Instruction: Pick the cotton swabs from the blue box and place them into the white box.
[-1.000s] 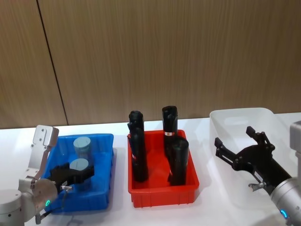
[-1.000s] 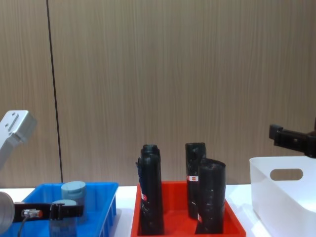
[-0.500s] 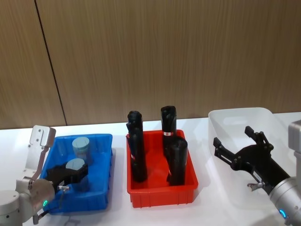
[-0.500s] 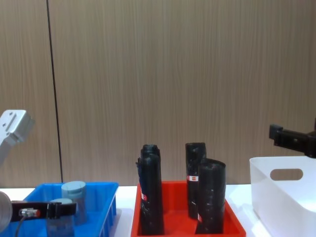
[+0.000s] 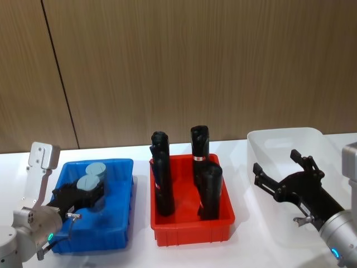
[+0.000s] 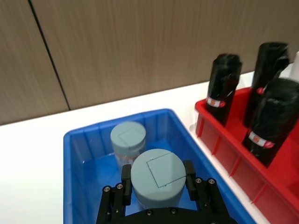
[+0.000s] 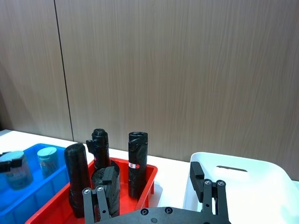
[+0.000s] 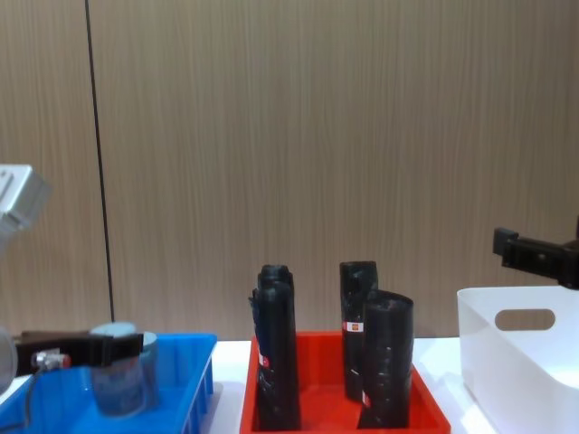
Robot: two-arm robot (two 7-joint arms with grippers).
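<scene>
Left tool is pinching one cotton swab jar by its sides, upright, within the blue box. Right tool, fingers spread, hangs over the white box. Second jar stands just behind the held one. Red tray of black rolls sits between the boxes on the worktop.

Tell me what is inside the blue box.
Two swab jars: the nearer jar is clamped in the left gripper; the farther jar stands behind it. The gripper hides the floor of the blue box under the nearer jar.
</scene>
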